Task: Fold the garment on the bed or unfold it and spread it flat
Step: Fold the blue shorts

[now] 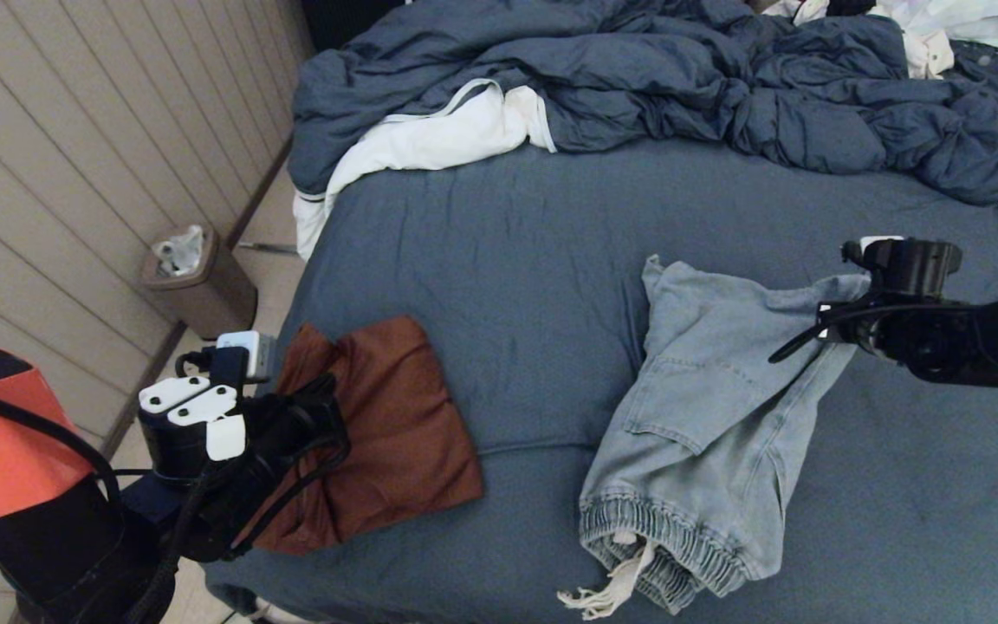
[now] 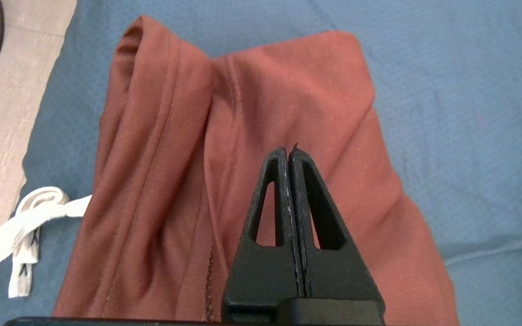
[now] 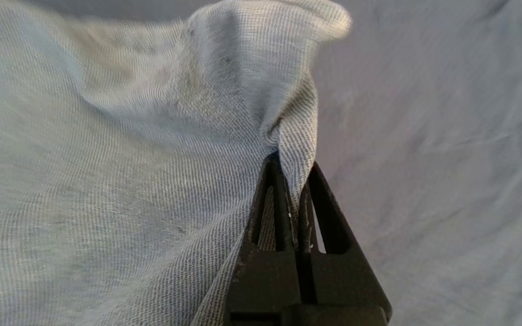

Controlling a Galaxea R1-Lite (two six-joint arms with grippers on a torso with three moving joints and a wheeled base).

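I am in the middle of a fold, I judge. My right gripper (image 3: 293, 181) is clenched on a pinch of the light denim trousers (image 1: 707, 416), at their far right corner, and holds that corner lifted above the bed (image 1: 499, 260). The rest of the trousers lies on the sheet, right of the middle, with the elastic waistband and its white drawstring (image 1: 607, 589) nearest to me and one cloth layer already lying over another. My left gripper (image 2: 288, 154) is closed on nothing; it hangs over the rust-brown garment (image 1: 395, 425), which lies folded at the near left edge of the bed. I cannot tell if its tips touch the cloth.

The next move, as I judge it, is to let go of the lifted corner where it is. It calls for a steady hand, because the denim looks heavy and can drag the lower layers with it.

The surface is a slate-blue fitted sheet, soft and a little wrinkled. Farther away, the dark blue duvet (image 1: 681, 78) with white lining is rumpled across the far side. On the floor at the left stands a small brown bin (image 1: 204, 295) against a wall of pale panels.
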